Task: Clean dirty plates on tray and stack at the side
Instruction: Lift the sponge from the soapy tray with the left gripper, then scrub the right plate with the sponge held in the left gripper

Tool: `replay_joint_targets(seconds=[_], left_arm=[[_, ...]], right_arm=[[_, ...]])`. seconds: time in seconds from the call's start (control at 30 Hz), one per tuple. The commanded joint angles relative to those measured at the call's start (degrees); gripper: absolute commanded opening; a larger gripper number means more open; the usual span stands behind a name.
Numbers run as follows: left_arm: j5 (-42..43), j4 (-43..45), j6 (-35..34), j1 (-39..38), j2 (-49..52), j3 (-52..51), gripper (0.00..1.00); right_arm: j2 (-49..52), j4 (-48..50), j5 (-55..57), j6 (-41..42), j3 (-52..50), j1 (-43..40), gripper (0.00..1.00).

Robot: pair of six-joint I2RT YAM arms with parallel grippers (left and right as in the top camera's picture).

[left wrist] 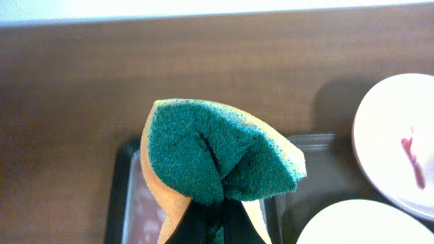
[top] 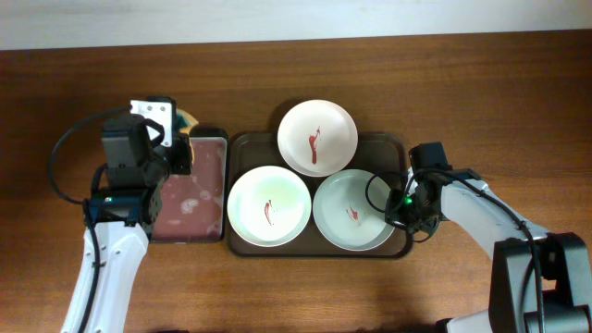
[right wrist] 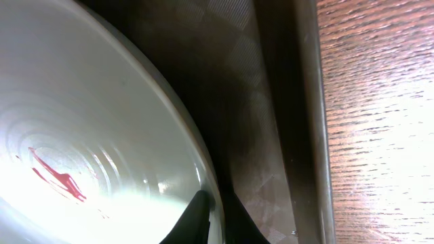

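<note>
Three dirty plates sit on the dark brown tray (top: 393, 144): one at the back (top: 317, 137), one front left (top: 268, 205), one front right (top: 354, 210), each white with a red smear. My left gripper (left wrist: 220, 213) is shut on a green and yellow sponge (left wrist: 217, 159), held above the small tray; the sponge shows as a yellow edge by the gripper in the overhead view (top: 188, 120). My right gripper (right wrist: 218, 207) is shut on the rim of the front right plate (right wrist: 81, 135), one finger inside the rim and one under it, at the tray's right end (top: 400, 205).
A smaller black-rimmed tray with a pinkish base (top: 194, 190) lies left of the brown tray. Bare wooden table surrounds both trays. The white wall edge runs along the back.
</note>
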Motion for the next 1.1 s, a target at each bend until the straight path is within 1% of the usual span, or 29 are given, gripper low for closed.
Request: replay_joint_targets(seconds=[0.0,0.07,0.13,0.17,0.23,0.27,0.3,0.33,0.4,0.43,0.47,0.5,0.57,0.7,0.8,0.87,0.93,1.0,1.03,1.07], left_arm=[[-0.5,-3.6,-0.7,-0.2,7.6,-1.5,0.00],[-0.4,-6.6,-4.7,-0.2,14.9,-1.5,0.00],[1.6,-7.9,-5.4,-0.2,16.0,-1.3,0.00],[3.4,-9.7,-5.4,-0.2,15.4,0.3,0.00],[10.3,-12.8,-5.4,-0.9,14.4,4.0,0.00],[19.3,-12.6,-5.4,-3.6,14.1,5.4,0.00],[24.0,-11.8,-6.7,-6.3,14.1,5.4,0.00],[24.2,-11.1,-9.7,-10.0,14.1,5.4,0.00],[25.2,-7.3,-12.1,-17.9,14.6,5.4,0.00],[25.2,-3.4,-16.7,-22.7,15.7,5.3,0.00],[25.2,-0.2,-21.5,-25.7,17.3,5.2,0.00],[25.4,2.9,-25.5,-28.1,19.4,5.2,0.00],[28.0,11.5,-29.8,-33.6,25.8,5.2,0.00],[28.0,17.4,-37.4,-38.8,32.2,5.2,0.00],[25.0,19.8,-41.7,-42.6,35.4,5.2,0.00],[23.7,22.4,-41.6,-44.8,37.6,5.2,0.00],[13.2,22.1,-41.1,-46.6,40.4,5.2,0.00],[-0.2,17.2,-40.6,-46.6,41.2,5.2,0.00],[-2.6,15.6,-35.8,-46.2,41.1,5.2,0.00],[-3.7,13.1,-34.0,-46.0,40.9,5.5,0.00]], right_arm=[[0.7,0.0,0.3,0.2,-0.9,0.2,0.10],[0.7,-0.1,0.3,0.2,-0.9,0.2,0.10],[0.7,-0.1,0.3,0.2,-0.9,0.2,0.10],[0.7,-0.1,0.3,0.2,-0.9,0.2,0.10],[0.7,-0.2,0.3,0.2,-0.9,0.2,0.10],[0.7,-0.3,0.3,0.2,-0.9,0.2,0.10],[0.7,-0.3,0.3,0.3,-0.9,0.2,0.10],[0.7,-0.3,0.3,0.3,-0.9,0.2,0.10],[0.7,-0.3,0.3,0.3,-0.9,0.2,0.10],[0.7,-0.3,0.3,0.3,-0.9,0.2,0.11],[0.7,-0.5,-0.2,0.3,-0.9,0.2,0.18],[0.7,-0.4,-1.9,0.3,-0.9,0.1,0.21],[0.7,-0.3,-4.4,2.3,-0.9,0.1,0.21],[0.7,-0.3,-4.4,2.3,-0.9,0.1,0.20],[0.7,-0.3,-4.4,2.2,-0.9,0.1,0.20],[0.7,-0.3,-4.4,2.2,-0.9,0.1,0.20],[0.7,-0.3,-4.4,2.2,-0.9,0.1,0.20],[0.7,-0.5,-4.4,2.2,-0.9,0.1,0.20],[0.7,-0.6,-4.4,2.2,-0.9,0.1,0.20],[0.7,-0.8,-4.4,2.2,-0.9,0.1,0.20]])
